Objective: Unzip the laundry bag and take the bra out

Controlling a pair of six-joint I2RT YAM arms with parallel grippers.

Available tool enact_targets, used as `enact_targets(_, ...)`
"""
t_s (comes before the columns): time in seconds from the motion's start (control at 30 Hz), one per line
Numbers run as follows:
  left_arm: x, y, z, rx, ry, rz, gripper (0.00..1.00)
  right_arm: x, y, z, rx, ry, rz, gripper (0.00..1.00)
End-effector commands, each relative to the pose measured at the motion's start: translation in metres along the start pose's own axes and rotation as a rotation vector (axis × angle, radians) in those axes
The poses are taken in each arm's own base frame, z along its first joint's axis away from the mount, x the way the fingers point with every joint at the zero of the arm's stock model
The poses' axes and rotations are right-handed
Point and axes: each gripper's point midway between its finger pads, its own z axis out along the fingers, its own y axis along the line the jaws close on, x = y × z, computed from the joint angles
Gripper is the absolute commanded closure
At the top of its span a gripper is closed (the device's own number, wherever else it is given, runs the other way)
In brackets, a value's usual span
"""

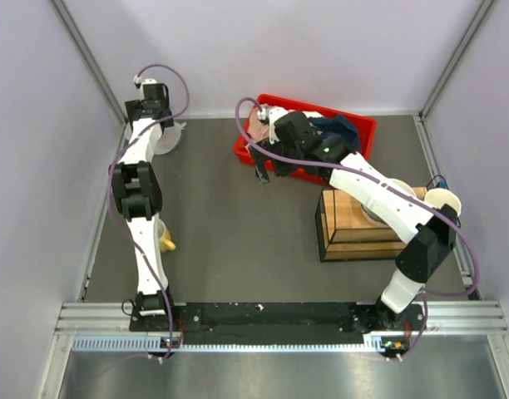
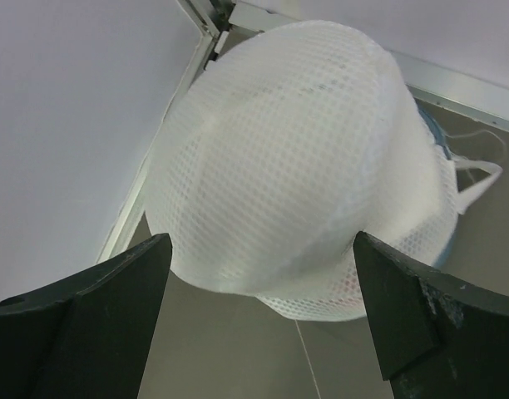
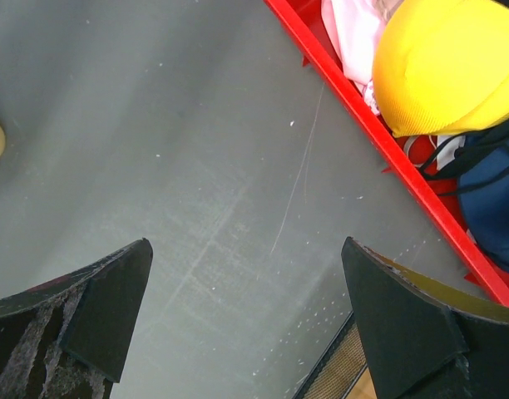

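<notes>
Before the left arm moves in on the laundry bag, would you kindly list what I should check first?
1. The left gripper is open: ok.
2. The laundry bag lies straight ahead of it: ok.
3. The zipper pull is located: cannot tell, none shows.
4. The bra is inside the bag: cannot tell.
5. The right gripper is open and holds nothing: ok.
6. The right gripper is near the bag to help: not ok, it hangs by the red bin.
</notes>
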Motion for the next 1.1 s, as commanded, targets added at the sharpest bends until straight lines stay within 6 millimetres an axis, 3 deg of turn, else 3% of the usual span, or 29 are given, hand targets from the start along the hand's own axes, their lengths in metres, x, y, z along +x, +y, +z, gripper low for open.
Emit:
enact_targets(0.0,-0.042,0.001,0.003,0.029,-0.131,-0.010,0.03,-0.010,-0.001,0.009,0.017,-0.029,-0.003,0.01)
enact_targets(0.23,-0.047,-0.002,0.011,0.028,-0.154,-0.016,0.01,-0.009,0.002,0.019,0.007,-0.012,0.006,0.01)
enact_targets(0.27,-0.048,-0.003,0.012,0.030,-0.159,-0.021,0.05,-0.008,0.003,0.021,0.004,-0.007,0.005,0.01)
enact_targets(0.3,-0.049,-0.004,0.012,0.041,-0.158,-0.022,0.33,-0.008,0.003,0.021,0.003,-0.008,0.010,0.01)
enact_targets(0.37,-0.050,-0.005,0.011,0.050,-0.159,-0.032,0.54,-0.008,0.004,0.022,-0.002,-0.006,0.012,0.01)
enact_targets(0.4,-0.049,-0.006,0.011,0.051,-0.158,-0.034,0.74,-0.009,0.004,0.022,0.000,-0.008,0.018,0.01)
enact_targets(0.47,-0.050,-0.006,0.010,0.056,-0.158,-0.038,0.93,-0.009,0.006,0.021,-0.007,-0.010,0.023,0.01)
enact_targets(0.5,-0.048,-0.005,0.010,0.056,-0.149,-0.036,1.00,-0.010,0.006,0.021,-0.007,-0.010,0.026,0.01)
enact_targets(0.63,-0.048,-0.009,0.003,0.081,-0.135,-0.051,1.00,-0.009,0.007,0.019,-0.012,-0.010,0.035,0.01)
enact_targets(0.73,-0.052,-0.011,-0.016,0.099,-0.136,-0.062,1.00,-0.011,0.007,0.015,-0.013,-0.018,0.040,0.01)
enact_targets(0.77,-0.069,-0.013,-0.038,0.110,-0.172,-0.069,1.00,-0.011,0.006,0.014,-0.009,-0.020,0.042,0.01)
enact_targets(0.83,-0.071,-0.019,-0.057,0.123,-0.184,-0.045,1.00,-0.012,0.005,0.011,-0.007,-0.024,0.045,0.01)
enact_targets(0.87,-0.086,-0.027,-0.087,0.134,-0.229,-0.027,1.00,-0.012,0.005,0.011,-0.004,-0.026,0.052,0.01)
enact_targets(0.9,-0.091,-0.032,-0.100,0.143,-0.244,-0.011,1.00,-0.011,0.005,0.010,-0.002,-0.025,0.054,0.01)
enact_targets(1.07,-0.089,-0.054,-0.172,0.213,-0.236,0.076,1.00,-0.007,0.003,0.000,0.001,-0.030,0.078,0.01)
